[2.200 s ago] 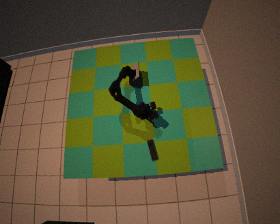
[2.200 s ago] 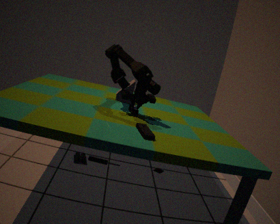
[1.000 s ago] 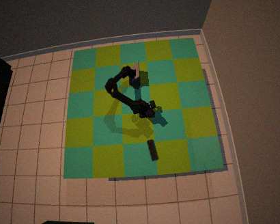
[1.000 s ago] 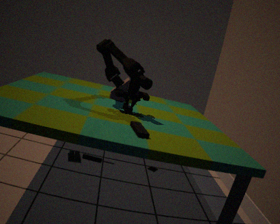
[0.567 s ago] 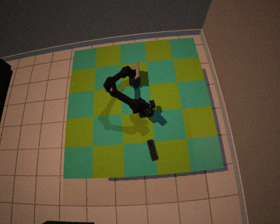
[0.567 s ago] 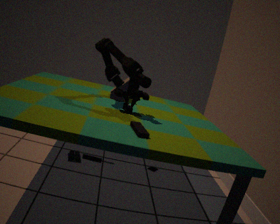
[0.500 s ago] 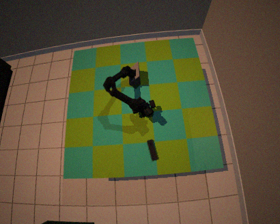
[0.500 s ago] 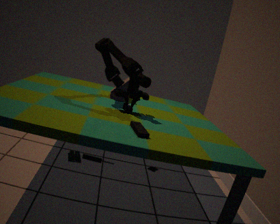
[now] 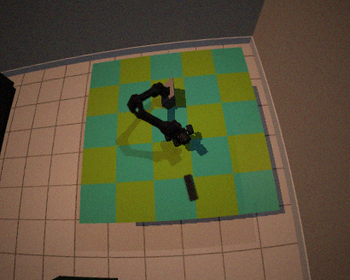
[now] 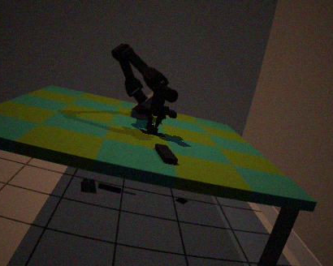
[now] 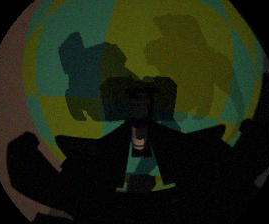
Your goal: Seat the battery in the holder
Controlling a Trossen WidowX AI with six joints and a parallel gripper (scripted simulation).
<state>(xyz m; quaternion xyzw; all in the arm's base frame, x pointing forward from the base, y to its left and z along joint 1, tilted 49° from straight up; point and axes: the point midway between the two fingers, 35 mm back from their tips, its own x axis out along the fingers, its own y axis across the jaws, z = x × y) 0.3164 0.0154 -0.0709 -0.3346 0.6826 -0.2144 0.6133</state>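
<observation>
The holder [image 9: 190, 188] [image 10: 166, 154] appears to be the dark oblong block lying on the chequered table [image 9: 136, 194] [image 10: 131, 158]. Its spring, lip and inside are too dark to make out. My gripper [image 9: 184, 137] [image 10: 153, 128] [image 11: 138, 122] is shut on the battery [image 11: 139, 142], which shows in the wrist view as a dark narrow thing with a pale pinkish part between the fingers. The fingers point down, low over the table, between the arm's base and the holder, apart from the holder. Which battery end faces which way is unclear. In the top and exterior views the battery is hidden or too dark.
The arm's base [image 9: 169, 102] stands behind the gripper, with a pale panel [image 9: 171, 87] beside it. Arm shadows fall over the table around the gripper. The table's front edge [image 10: 131, 174] runs beyond the holder.
</observation>
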